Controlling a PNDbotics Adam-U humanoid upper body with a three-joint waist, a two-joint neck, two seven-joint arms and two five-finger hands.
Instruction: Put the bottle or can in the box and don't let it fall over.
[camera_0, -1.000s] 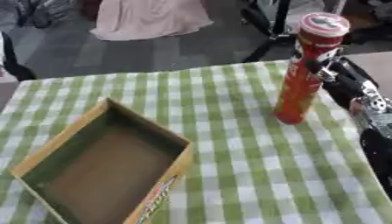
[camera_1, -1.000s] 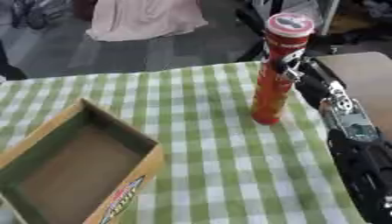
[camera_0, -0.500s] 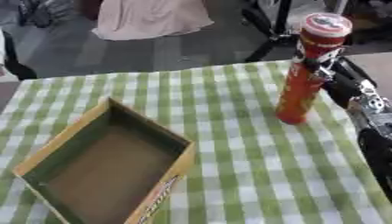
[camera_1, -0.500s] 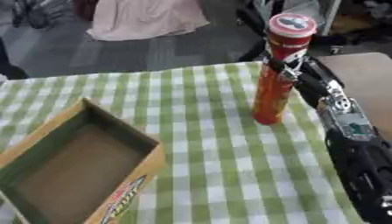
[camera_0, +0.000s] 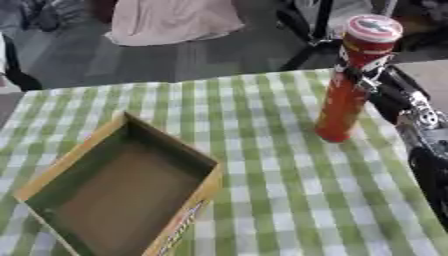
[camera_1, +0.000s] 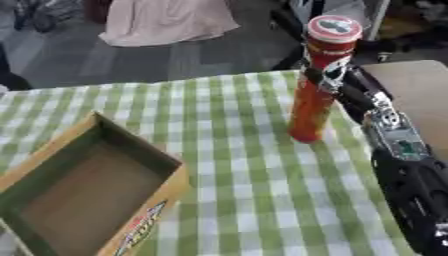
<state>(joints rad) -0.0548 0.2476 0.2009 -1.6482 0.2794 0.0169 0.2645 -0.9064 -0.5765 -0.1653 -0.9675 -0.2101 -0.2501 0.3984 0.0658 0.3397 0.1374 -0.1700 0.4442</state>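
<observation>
green checked table (camera_0: 262, 200) carries the empty box (camera_0: 114, 200). nothing has shifted in the last second: my right hand (camera_1: 337, 82) stays curled round the upright can (camera_1: 319, 80), not yet lifted.

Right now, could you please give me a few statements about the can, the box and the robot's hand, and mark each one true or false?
1. The tall red can stands upright on the checked tablecloth. True.
2. The can is already inside the cardboard box. False: it stands on the cloth, apart from the box and to its right.
3. The right hand is at the can's upper part. True.
4. The box holds another bottle. False: nothing shows inside it.
5. The left hand grips the box. False: no left hand is in view.
</observation>
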